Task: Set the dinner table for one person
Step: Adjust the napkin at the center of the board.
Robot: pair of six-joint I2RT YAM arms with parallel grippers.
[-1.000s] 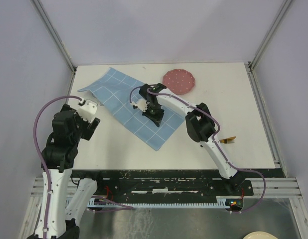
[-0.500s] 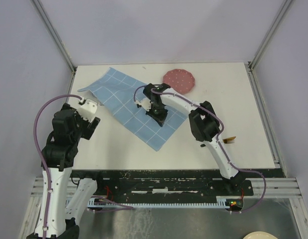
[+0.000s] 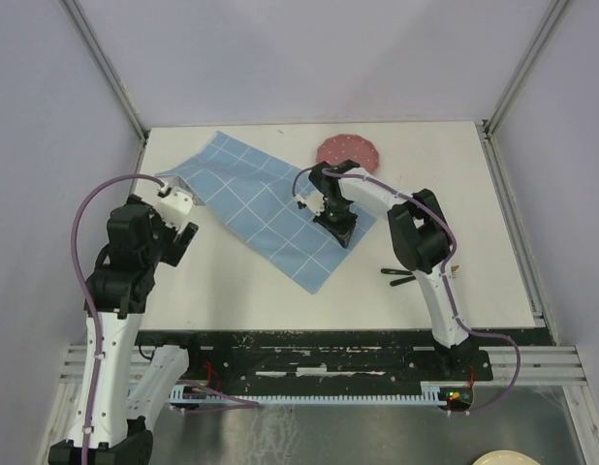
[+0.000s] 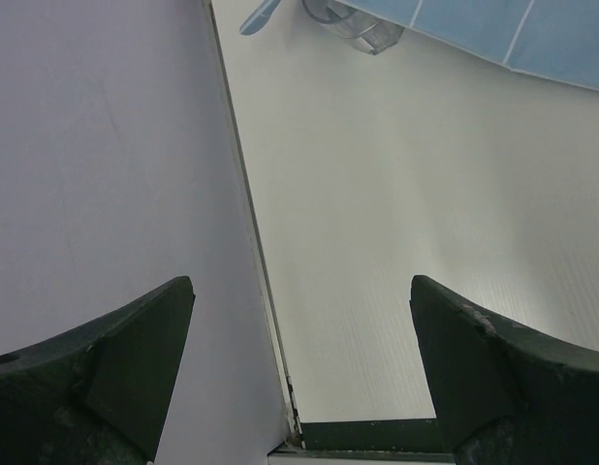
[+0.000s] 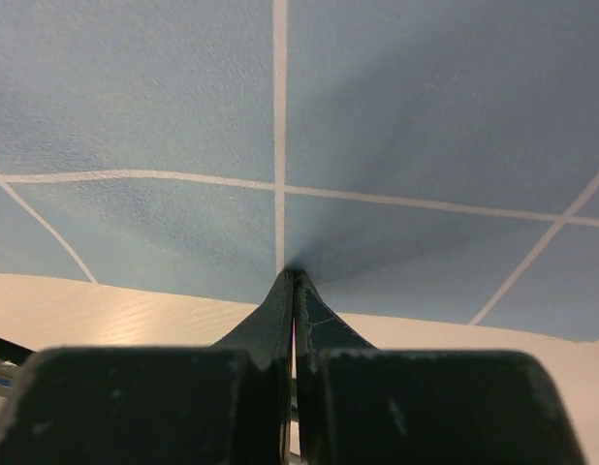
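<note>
The edge of the placemat (image 5: 183,97) is being pressed by the clenched right gripper (image 5: 292,281), near the pink plate (image 3: 349,153). The left gripper (image 4: 301,288) is being held released, jaws wide, above the left edge of the dinner table (image 3: 455,194), which is lying under everything, between the walls.

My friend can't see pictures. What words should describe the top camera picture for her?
The right gripper is shut and pressing on a blue grid placemat that lies crooked on the white dinner table. The left gripper hangs open over the table's left edge. A pink dotted plate sits at the back.
</note>
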